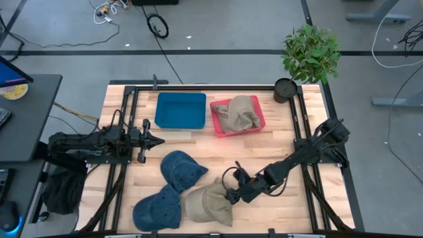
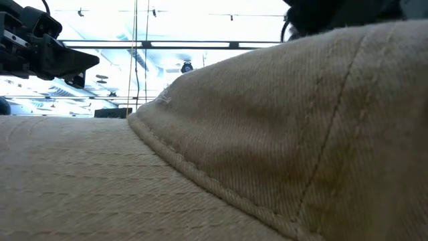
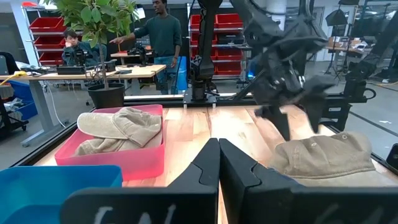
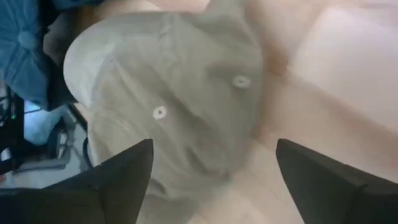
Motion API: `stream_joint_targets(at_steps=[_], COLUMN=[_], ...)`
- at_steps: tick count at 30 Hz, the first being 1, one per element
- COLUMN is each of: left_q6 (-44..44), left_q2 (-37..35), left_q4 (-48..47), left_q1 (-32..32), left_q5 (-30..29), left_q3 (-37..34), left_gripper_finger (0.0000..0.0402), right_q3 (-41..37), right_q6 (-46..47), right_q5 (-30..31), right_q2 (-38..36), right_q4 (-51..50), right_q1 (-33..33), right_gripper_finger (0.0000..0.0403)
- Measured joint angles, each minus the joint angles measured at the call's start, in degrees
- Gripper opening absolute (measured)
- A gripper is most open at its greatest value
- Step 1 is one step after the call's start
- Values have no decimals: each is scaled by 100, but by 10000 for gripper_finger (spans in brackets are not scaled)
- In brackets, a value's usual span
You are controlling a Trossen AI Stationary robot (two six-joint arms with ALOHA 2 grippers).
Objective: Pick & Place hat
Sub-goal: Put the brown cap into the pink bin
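A beige hat (image 1: 206, 206) lies crown up near the table's near edge and fills the low view (image 2: 267, 134). My right gripper (image 1: 231, 195) hovers open just above its right side. In the right wrist view the fingers (image 4: 118, 180) straddle the crown (image 4: 174, 106) without touching, and the left wrist view shows the gripper (image 3: 298, 121) clear above the hat (image 3: 323, 155). Two blue hats (image 1: 182, 170) (image 1: 157, 210) lie left of the beige one. My left gripper (image 1: 160, 140) waits shut at the table's left (image 3: 217, 146), raised off the table.
A blue bin (image 1: 180, 110) and a red bin (image 1: 259, 122) holding beige hats (image 1: 238, 114) stand at the far side. A potted plant (image 1: 310, 53) is at the far right corner. People stand in the room beyond the table (image 3: 163, 37). Bare wood lies between the bins and the hats.
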Motion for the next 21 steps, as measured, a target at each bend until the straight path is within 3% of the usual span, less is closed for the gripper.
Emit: stream_joint_targets(at_steps=[4, 7, 10, 14, 15, 21], left_q6=[-1, 0, 0, -1, 0, 0], left_q2=[0, 0, 0, 0, 0, 0], left_q4=[-6, -12, -10, 11, 0, -1], left_q1=[1, 0, 1, 1, 2, 1], left_q5=[-2, -1, -2, -2, 0, -1], left_q3=[1, 2, 1, 0, 0, 0], left_gripper_finger=[3, 3, 3, 3, 3, 3], right_q3=[2, 5, 28, 34, 31, -6], right_q6=[-180, 56, 451, 242, 79, -254], right_q5=[-166, -171, -167, -186, -206, -260], right_q2=[657, 1124, 1399, 1450, 1430, 1226], right_q4=[1353, 2207, 2577, 2671, 2673, 2446], right_q1=[-24, -24, 11, 67, 72, 50], right_gripper_finger=[335, 307, 236, 58, 30, 8])
